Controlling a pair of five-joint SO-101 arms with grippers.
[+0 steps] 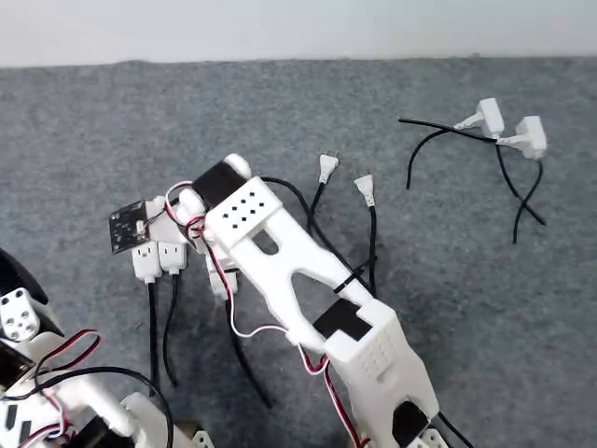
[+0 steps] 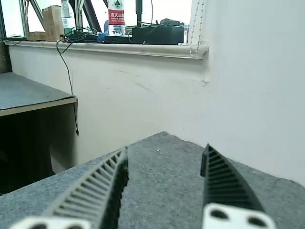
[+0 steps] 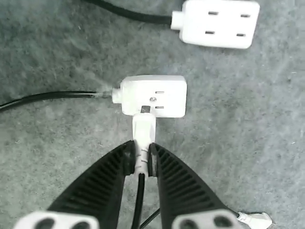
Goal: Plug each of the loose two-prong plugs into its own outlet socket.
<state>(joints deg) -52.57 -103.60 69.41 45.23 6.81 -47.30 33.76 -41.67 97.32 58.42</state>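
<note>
**Right jaws clamped on a plug at the socket's edge**

At the lower left of the high view sits the left arm (image 1: 19,322). The left gripper (image 2: 165,151) has its black ribbed fingers (image 2: 102,183) spread wide with nothing between them. It points across the grey felt table top (image 1: 448,308) toward a white wall (image 2: 248,86).

The white right arm (image 1: 280,252) runs from the bottom edge up to the centre left of the frame. The right gripper (image 3: 141,149) is pinched tight on a small white two-prong plug (image 3: 143,131) with a black cord. The plug's nose is held above the edge of a white rectangular outlet socket (image 3: 152,97), and a metal prong shows at its tip. Just past it lies a second white outlet socket (image 3: 217,23).

Farther up, at centre, a loose white plug (image 1: 326,166) and a second loose plug (image 1: 364,189) lie near each other. In the upper right, a white connector block (image 1: 485,117) lies just beside another connector block (image 1: 530,137), and their black cords cross.
</note>
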